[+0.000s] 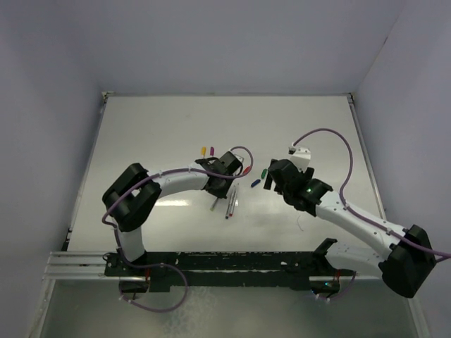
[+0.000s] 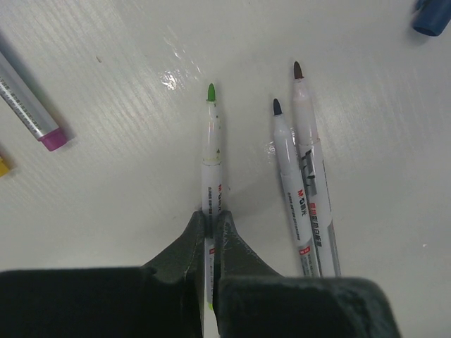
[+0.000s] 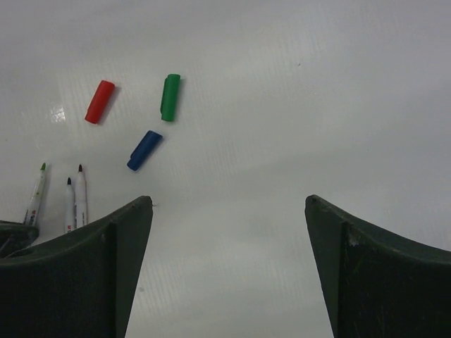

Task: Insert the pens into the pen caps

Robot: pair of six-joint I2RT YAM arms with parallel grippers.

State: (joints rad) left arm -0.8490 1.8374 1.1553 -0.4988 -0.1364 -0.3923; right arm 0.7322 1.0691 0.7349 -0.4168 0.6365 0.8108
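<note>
My left gripper (image 2: 211, 217) is shut on a green-tipped pen (image 2: 211, 151) whose tip points away, low over the white table. Two more pens lie side by side to its right, one blue-tipped (image 2: 289, 176) and one dark-tipped (image 2: 310, 165). A grey pen with a purple end (image 2: 32, 113) lies at the far left, with a yellow bit (image 2: 2, 165) at the edge. My right gripper (image 3: 229, 201) is open and empty above bare table. The red cap (image 3: 99, 101), the green cap (image 3: 170, 97) and the blue cap (image 3: 144, 150) lie ahead of it to the left.
In the top view the left gripper (image 1: 220, 187) and the right gripper (image 1: 270, 177) sit close together mid-table, with the caps (image 1: 258, 177) between them. Yellow and purple pieces (image 1: 207, 151) lie behind the left wrist. White walls stand around the table (image 1: 176, 127).
</note>
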